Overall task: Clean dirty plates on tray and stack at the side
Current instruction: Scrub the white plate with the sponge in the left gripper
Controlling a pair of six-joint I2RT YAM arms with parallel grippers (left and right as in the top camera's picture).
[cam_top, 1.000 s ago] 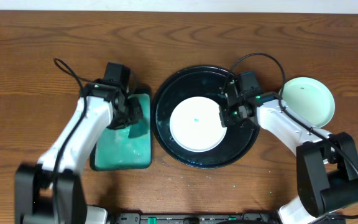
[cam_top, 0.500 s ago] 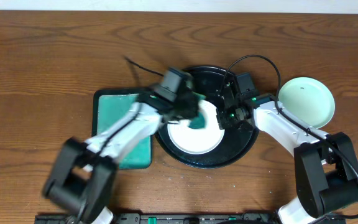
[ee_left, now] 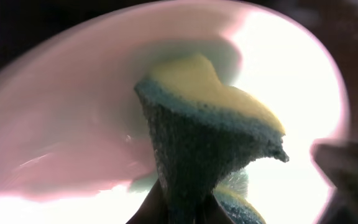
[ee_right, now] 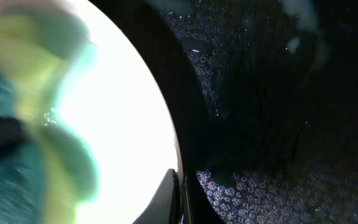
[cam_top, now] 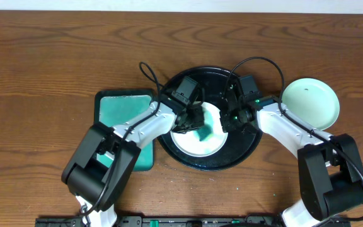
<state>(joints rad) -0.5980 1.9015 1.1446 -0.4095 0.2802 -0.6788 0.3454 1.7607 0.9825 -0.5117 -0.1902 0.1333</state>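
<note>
A: Overhead, you're looking straight down at the whole table (cam_top: pixel 43 50), from well above.
B: Your wrist cameras sit very close: left faces the sponge (ee_left: pixel 197 143), right skims the tray (ee_right: pixel 260 93). All three share the plate (ee_right: pixel 129 93).

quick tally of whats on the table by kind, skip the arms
trays: 2 (black tray, teal tray)
plates: 2 in view (white plate in the black tray, mint plate off to the right)
sponges: 1 (sponge on the white plate)
total: 5
</note>
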